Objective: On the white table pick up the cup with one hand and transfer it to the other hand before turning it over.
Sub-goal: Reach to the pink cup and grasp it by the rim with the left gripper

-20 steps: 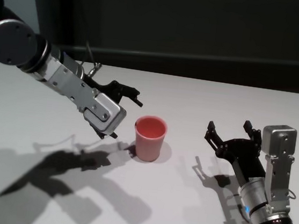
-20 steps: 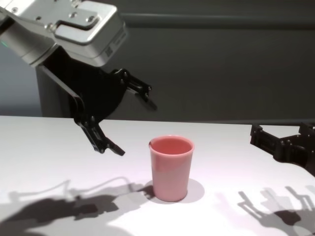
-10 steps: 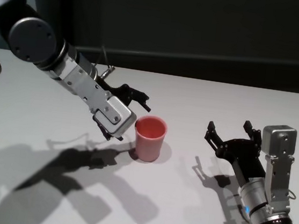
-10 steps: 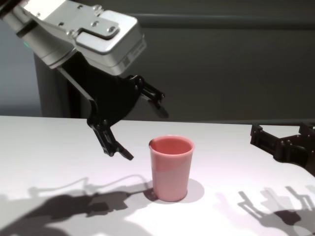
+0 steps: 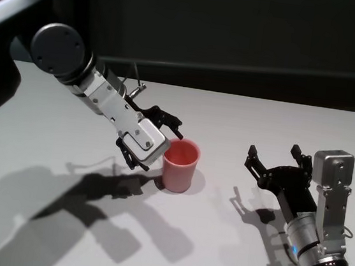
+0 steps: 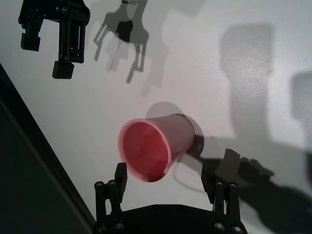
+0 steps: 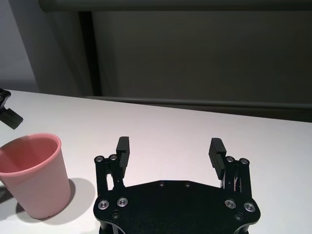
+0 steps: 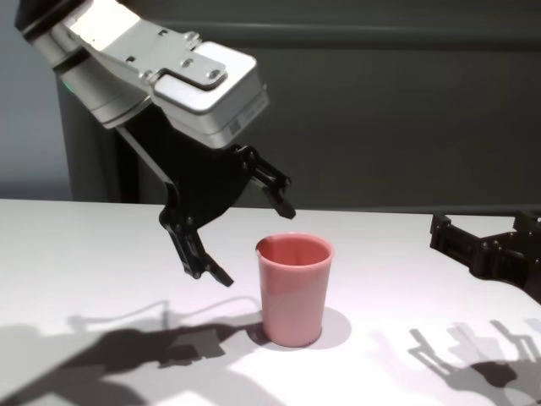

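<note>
I see the cup [image 5: 179, 164] standing upright on the white bench [image 5: 243, 121], a little below the centre of the head frame, its mouth facing up and nothing touching it.

My left end effector [image 5: 155, 140] hangs just left of the cup in that frame, fingers spread wide, one above the rim's far side and one lower beside the near wall, clear of both. In the chest view the same end effector [image 8: 232, 228] sits left of centre, above and beside the cup [image 8: 293, 288], with a gap still showing between fingertips and pink plastic. The left wrist view looks down into the cup [image 6: 153, 146], which lies ahead of the two open fingers [image 6: 118, 183] and roughly between their lines.

My right end effector [image 5: 276, 163] rests low at the right of the head frame, well apart from the cup, fingers wide and holding nothing. Its wrist view shows its open fingers [image 7: 122, 151] with the cup [image 7: 33, 173] at lower left.

I can read no brand, label or writing on the cup or either arm.
</note>
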Tool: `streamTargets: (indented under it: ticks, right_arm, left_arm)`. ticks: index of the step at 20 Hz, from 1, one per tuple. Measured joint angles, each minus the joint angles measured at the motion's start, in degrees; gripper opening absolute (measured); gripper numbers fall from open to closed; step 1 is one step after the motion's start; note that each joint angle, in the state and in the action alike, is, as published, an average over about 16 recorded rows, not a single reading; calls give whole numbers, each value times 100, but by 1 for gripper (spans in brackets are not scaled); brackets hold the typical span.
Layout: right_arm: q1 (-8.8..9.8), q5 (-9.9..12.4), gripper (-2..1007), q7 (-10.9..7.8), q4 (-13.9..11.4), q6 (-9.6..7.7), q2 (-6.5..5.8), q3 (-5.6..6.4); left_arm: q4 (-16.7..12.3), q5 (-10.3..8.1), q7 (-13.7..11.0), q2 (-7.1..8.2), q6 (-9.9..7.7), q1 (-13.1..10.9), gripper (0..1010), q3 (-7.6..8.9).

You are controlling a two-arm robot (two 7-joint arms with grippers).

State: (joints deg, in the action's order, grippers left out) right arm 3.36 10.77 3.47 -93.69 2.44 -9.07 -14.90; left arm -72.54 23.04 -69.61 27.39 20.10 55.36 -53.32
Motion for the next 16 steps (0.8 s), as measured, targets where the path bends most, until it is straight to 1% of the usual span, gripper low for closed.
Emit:
streamTargets:
  ticks: [8, 16]
  right_arm:
    - [0, 0, 1002, 0, 0, 0, 0, 0]
    - [0, 0, 1002, 0, 0, 0, 0, 0]
  left_arm:
    - [311, 20, 16, -182, 98, 98, 1001, -197]
    - [541, 51, 108, -287, 162, 136, 1001, -371]
